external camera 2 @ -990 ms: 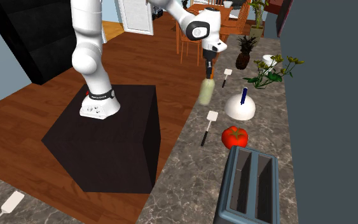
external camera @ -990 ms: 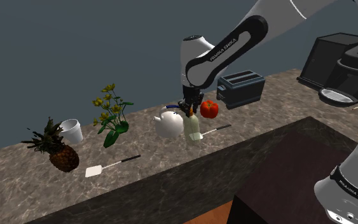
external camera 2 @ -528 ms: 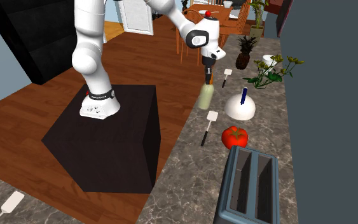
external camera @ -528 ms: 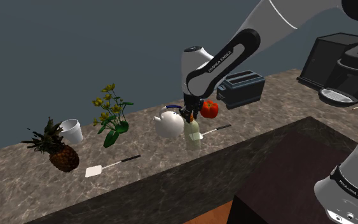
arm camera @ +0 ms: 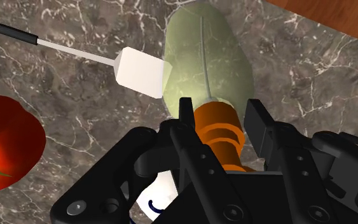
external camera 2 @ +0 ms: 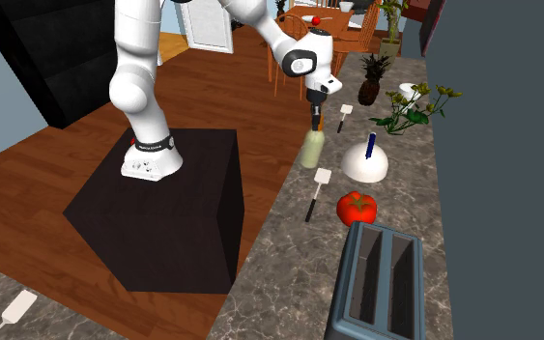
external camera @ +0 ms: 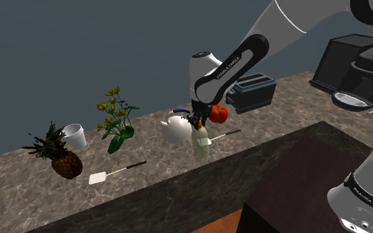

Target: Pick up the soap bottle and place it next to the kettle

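Grey marble counter [external camera: 158, 165] runs along a dark wall, and lots of things sit on it. My gripper [external camera: 197, 121] points straight down over the middle of it. Its two black fingers [arm camera: 187, 118] are squeezed on the orange top [arm camera: 220, 130] of the soap bottle [external camera: 201, 143]. I hold it by the top because that part is thin enough to fit between my fingers. The fat pale green body hangs below, standing up straight, so it can land flat on its bottom and not tip.

The bottle is low, right at the counter near the front edge. I cannot tell if its bottom touches the stone. The white round kettle [external camera: 175, 130] with the blue handle is just beside it, on the shoulder view's left. That is the spot I want, so I think the job is almost done. What is left is to let the bottle rest and let go.

A white spatula [external camera: 223, 135] lies close by. Its flat head is right next to the bottle, on the side away from the kettle. If the bottle came down on that head it could wobble, so I should mind it. A red tomato [external camera: 218, 113] sits a bit further back, and a toaster [external camera: 251, 91] is behind that, well apart. They are not in my way.
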`<action>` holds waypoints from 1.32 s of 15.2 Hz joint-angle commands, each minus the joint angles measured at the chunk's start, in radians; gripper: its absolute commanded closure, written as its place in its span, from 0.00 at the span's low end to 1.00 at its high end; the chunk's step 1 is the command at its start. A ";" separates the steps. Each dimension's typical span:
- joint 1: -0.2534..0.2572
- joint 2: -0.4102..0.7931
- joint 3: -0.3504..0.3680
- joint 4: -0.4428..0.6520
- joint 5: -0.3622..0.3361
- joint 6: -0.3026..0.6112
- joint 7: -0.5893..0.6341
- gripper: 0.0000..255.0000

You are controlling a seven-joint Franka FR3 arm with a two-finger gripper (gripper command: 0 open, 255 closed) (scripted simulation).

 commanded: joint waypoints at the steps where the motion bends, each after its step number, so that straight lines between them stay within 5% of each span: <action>1: 0.000 0.000 0.000 0.000 0.000 0.000 0.000 1.00; 2: 0.000 0.000 0.000 0.000 0.000 0.000 0.000 1.00; 3: 0.000 0.000 0.000 0.000 0.000 0.000 0.000 0.00; 8: 0.000 0.000 0.000 0.000 0.000 0.000 0.000 0.00; 12: 0.000 -0.094 0.001 0.009 0.001 -0.102 -0.001 0.00; 20: 0.001 -0.094 0.001 0.009 0.001 -0.102 -0.001 0.00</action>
